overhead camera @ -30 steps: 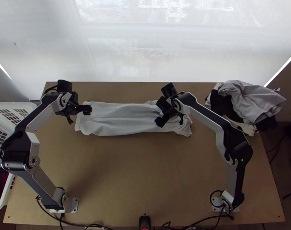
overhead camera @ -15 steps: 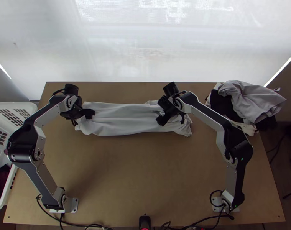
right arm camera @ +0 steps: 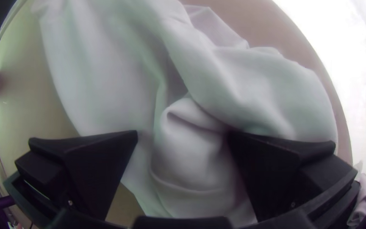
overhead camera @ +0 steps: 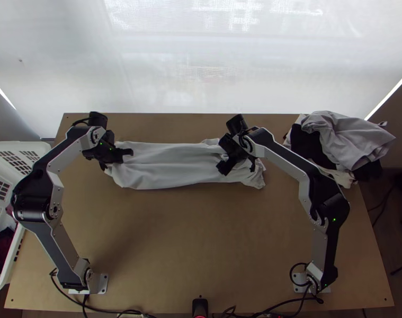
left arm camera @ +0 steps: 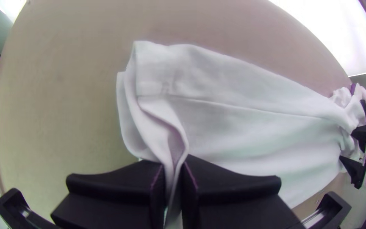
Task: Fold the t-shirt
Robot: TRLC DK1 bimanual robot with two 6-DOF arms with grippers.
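The white fabric t-shirt point(overhead camera: 174, 165) lies in a long, rumpled strip from the left gripper point(overhead camera: 131, 152) to beneath the right gripper point(overhead camera: 223, 155). The left's black fingers pinch a gathered fold at its end edge; the right's stand spread over bunched cloth. Beyond the right gripper sits a grey, black and cream clothes pile point(overhead camera: 336, 139).

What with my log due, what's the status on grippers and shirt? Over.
Left gripper shut on one end of shirt. Right gripper open over its bunched other end. Shirt in a long, creased strip. Clothes pile nearby, apart from shirt.
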